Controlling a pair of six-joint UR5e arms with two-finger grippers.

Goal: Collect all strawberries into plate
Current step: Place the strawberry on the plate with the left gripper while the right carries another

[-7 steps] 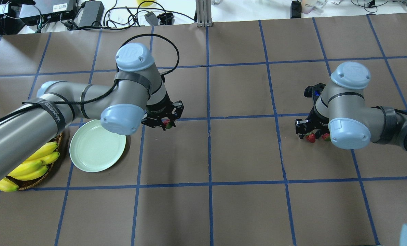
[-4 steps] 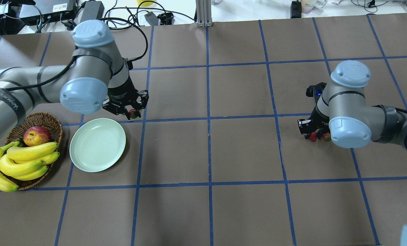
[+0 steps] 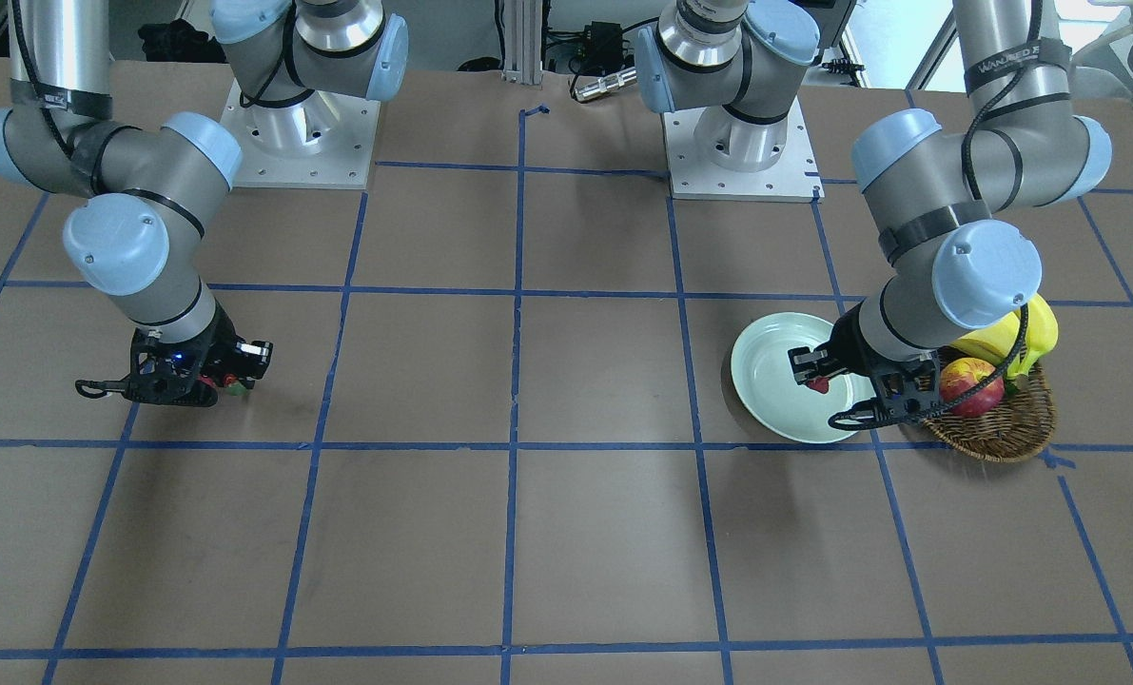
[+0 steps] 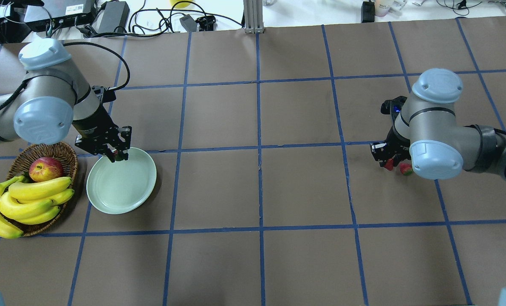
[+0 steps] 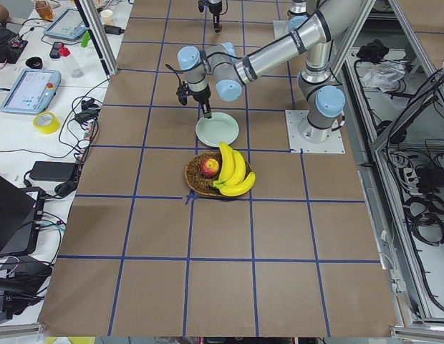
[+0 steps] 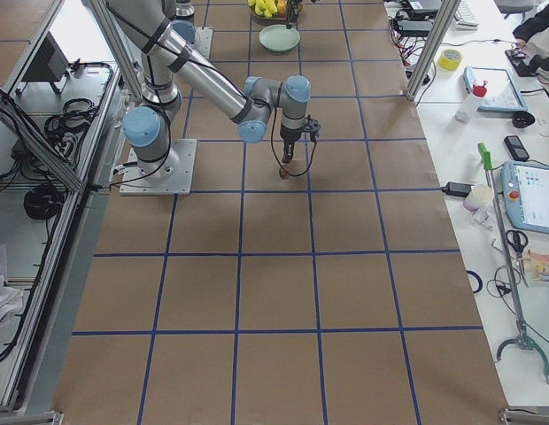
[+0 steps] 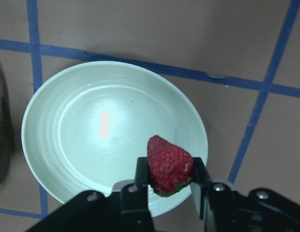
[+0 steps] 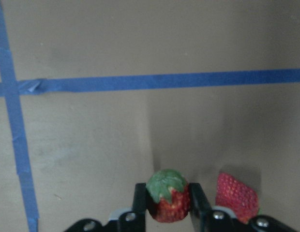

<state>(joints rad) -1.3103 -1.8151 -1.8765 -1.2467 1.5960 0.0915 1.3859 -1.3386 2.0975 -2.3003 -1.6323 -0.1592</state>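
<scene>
Room to move is widest along the middle of the table (image 4: 303,187): you have a broad stretch of brown surface crossed by blue tape lines (image 4: 259,148) between the two arms, which work well apart. Both ends of the table and its far edge lie well beyond either gripper.

Your left gripper (image 4: 116,154) has its fingers closed on the sides of the first strawberry (image 7: 168,159). It hangs over the plate (image 4: 121,191), inside the far rim, and the berry is raised clear of the plate. The plate sits on the table's left half. A wicker basket (image 4: 68,155) stands just beside its left rim, with a narrow strip of table between them. The basket holds an apple (image 4: 45,168) and bananas (image 4: 36,195). From overhead, your left arm's wrist hangs over the basket's far rim.

On the table's right half, your right gripper (image 8: 168,194) has its fingers closed on the second strawberry (image 8: 167,205), green cap towards the wrist camera. The third strawberry (image 8: 236,195) lies on the table just beside one finger, so close that you cannot tell whether they touch. A tape line runs across just beyond them.
</scene>
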